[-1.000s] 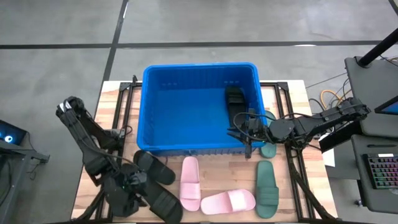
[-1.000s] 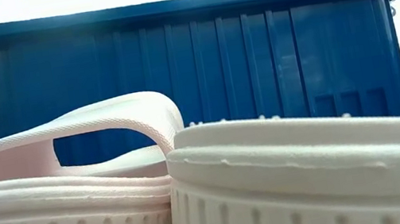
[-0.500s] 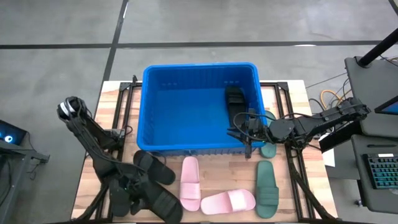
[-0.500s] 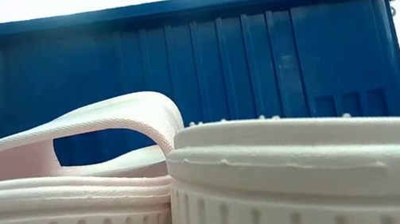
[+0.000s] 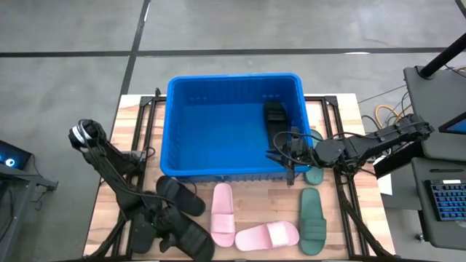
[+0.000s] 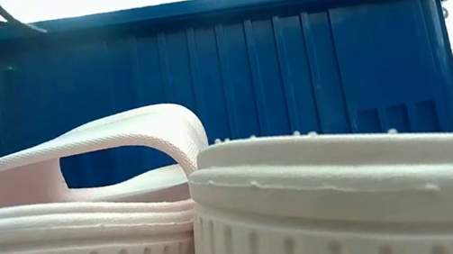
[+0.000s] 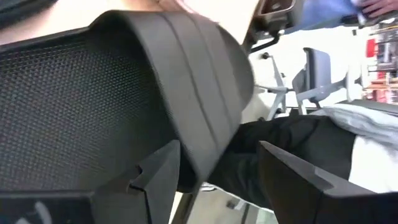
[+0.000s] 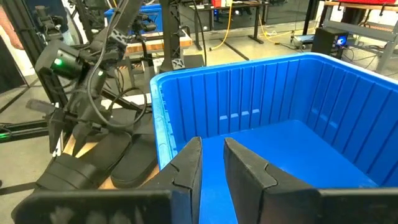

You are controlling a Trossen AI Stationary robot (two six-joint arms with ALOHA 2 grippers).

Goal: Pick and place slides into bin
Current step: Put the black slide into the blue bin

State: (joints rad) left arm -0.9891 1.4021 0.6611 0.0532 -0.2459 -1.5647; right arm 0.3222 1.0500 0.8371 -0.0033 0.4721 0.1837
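The blue bin point(image 5: 218, 131) stands mid-table with one black slide point(image 5: 275, 120) inside, by its right wall. Three black slides point(image 5: 180, 195) point(image 5: 191, 239) point(image 5: 142, 234) lie at the near left. My left gripper point(image 5: 156, 225) is down among them, open, with a black slide's strap point(image 7: 193, 93) between its fingers point(image 7: 155, 177). Two pink slides point(image 5: 222, 215) point(image 5: 266, 235) and one green slide point(image 5: 313, 222) point(image 5: 314, 173) lie on the near side of the bin; another green slide lies along its right side. My right gripper point(image 8: 211, 162) hangs over the bin's near right corner, its fingers a narrow gap apart and empty. My left gripper's fingers stand on either side of the near edge of the black slide's strap point(image 7: 208, 155), slanting down onto it. Whether they touch the strap, I cannot tell. The slide lies on the table.
The bin's thick rim point(image 8: 163, 118) rises just ahead of my right gripper. In the low view the pink slides point(image 6: 87, 222) fill the foreground with the bin wall point(image 6: 228, 81) behind. Bare wood shows left of the bin point(image 5: 138, 138).
My left gripper has come down onto the black slides at the near left and has rolled at the wrist; its arm has folded lower. The slides have stayed where they were.
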